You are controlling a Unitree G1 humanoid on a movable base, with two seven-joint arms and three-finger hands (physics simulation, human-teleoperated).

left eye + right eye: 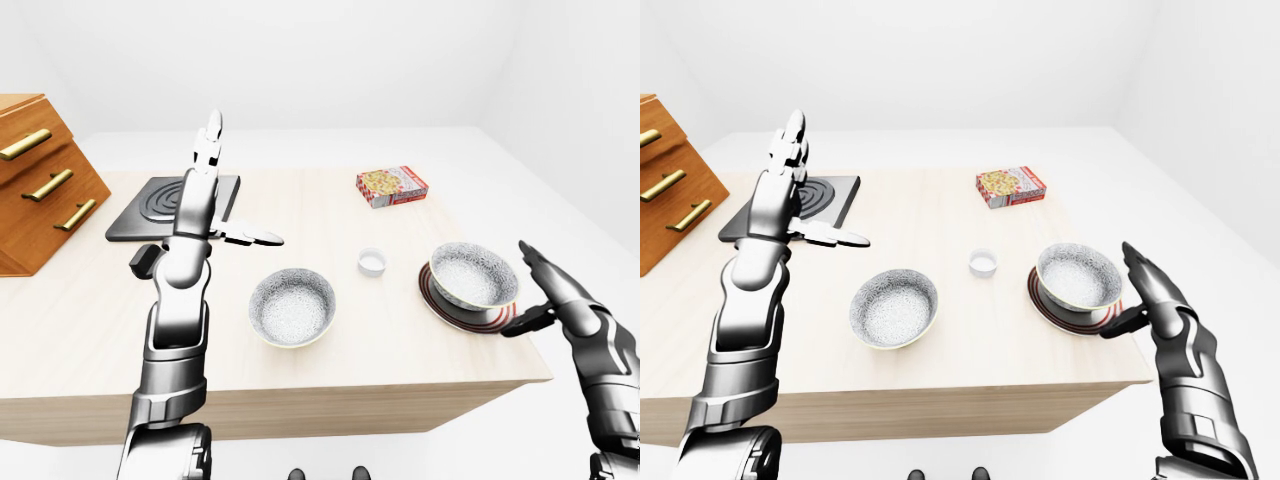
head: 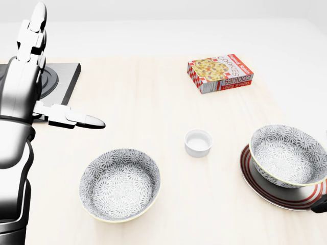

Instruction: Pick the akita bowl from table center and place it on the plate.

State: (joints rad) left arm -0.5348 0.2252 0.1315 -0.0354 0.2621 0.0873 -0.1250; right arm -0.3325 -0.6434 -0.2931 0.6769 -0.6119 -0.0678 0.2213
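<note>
A patterned grey-white akita bowl [image 2: 288,155] sits upright on the red-striped plate [image 2: 271,191] at the right of the table. A second bowl of the same pattern [image 2: 120,184] stands on the bare wood left of centre. My right hand [image 1: 520,290] is open just off the plate's right rim, fingers spread and holding nothing; I cannot tell whether the thumb touches the plate. My left hand [image 1: 225,190] is raised above the table, open, with its fingers pointing up and its thumb pointing right.
A small white cup [image 2: 198,142] stands between the two bowls. A cookie box [image 2: 220,73] lies at the upper right, a black hotplate [image 1: 172,207] at the upper left, and a wooden drawer cabinet [image 1: 40,180] at the far left. The table's near edge [image 1: 300,400] runs below the bowls.
</note>
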